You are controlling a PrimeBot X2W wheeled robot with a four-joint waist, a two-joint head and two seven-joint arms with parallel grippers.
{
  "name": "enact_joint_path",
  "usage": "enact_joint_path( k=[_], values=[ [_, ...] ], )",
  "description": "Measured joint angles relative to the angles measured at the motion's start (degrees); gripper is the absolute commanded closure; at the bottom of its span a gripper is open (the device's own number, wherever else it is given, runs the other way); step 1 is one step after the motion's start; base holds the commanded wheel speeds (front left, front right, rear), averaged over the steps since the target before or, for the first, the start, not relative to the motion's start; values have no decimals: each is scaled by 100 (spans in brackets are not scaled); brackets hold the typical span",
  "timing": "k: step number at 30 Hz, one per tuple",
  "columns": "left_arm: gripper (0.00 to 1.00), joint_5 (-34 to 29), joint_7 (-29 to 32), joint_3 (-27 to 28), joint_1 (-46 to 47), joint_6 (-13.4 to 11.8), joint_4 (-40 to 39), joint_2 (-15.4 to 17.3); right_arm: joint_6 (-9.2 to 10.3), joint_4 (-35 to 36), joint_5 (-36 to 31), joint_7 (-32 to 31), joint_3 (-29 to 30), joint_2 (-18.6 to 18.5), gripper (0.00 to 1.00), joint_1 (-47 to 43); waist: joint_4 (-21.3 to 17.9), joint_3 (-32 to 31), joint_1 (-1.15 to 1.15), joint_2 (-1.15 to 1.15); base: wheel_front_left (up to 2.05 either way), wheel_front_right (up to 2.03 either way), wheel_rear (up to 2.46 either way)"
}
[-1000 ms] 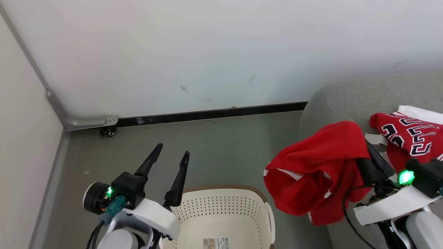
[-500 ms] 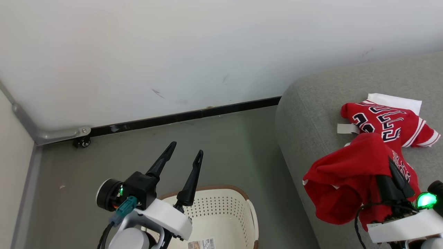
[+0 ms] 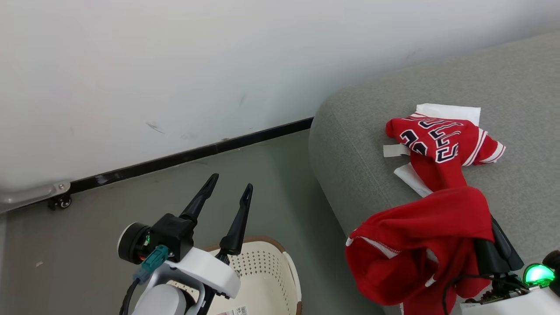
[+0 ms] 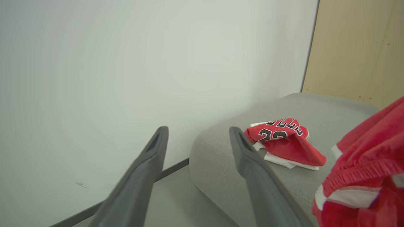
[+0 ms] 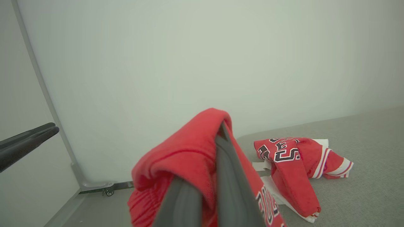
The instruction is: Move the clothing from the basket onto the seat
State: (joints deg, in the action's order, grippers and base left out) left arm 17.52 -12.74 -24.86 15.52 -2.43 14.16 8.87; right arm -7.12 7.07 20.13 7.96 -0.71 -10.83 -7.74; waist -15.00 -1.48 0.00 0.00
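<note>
Room: grey floor (image 3: 271,175), white wall (image 3: 175,65). One grey fabric sofa (image 3: 350,144). One cream perforated plastic basket (image 3: 271,280) stood on the floor. Two garments: numbered red jersey (image 3: 437,140) lay on sofa; white-trimmed red garment (image 3: 420,245) hung at sofa's edge, clenched in right hand (image 5: 221,138). Left hand (image 3: 231,181) stood released.

The left gripper (image 3: 232,180) points up and forward, fingers spread wide. The right gripper (image 5: 208,189) has its fingers clamped on the red garment (image 3: 420,227).

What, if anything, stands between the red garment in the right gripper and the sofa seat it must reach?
Nothing visible does. The red garment hangs from the right gripper, jaws shut on it, over the front edge of the sofa seat, with grey cushion right beside it. The numbered jersey lies farther back on the cushion.
</note>
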Motion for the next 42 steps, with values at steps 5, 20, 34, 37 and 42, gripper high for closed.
enact_joint_path(
  k=[5,20,34,37,42],
  values=[
    [0,0,-40,118,-9,-118,-18,26,0,85,-55,-123,-34,11,100,-40,-213,19,0,0,0,0,0],
    [0,-171,-49,286,-142,-369,-545,315,0,47,331,-375,648,-282,100,1071,-403,273,0,0,0,0,0],
    [0,-417,70,286,-143,-486,-1218,557,0,-751,719,-973,1014,-981,100,2659,-184,596,0,0,0,0,0],
    [0,-449,140,297,-142,-522,-1340,613,0,-985,727,-1092,1169,-1133,100,2934,-123,679,0,0,0,0,0],
    [0,-513,304,326,-142,-565,-1551,712,0,-1434,737,-1211,1422,-1336,100,3435,-19,821,0,0,0,0,0]
  ],
)
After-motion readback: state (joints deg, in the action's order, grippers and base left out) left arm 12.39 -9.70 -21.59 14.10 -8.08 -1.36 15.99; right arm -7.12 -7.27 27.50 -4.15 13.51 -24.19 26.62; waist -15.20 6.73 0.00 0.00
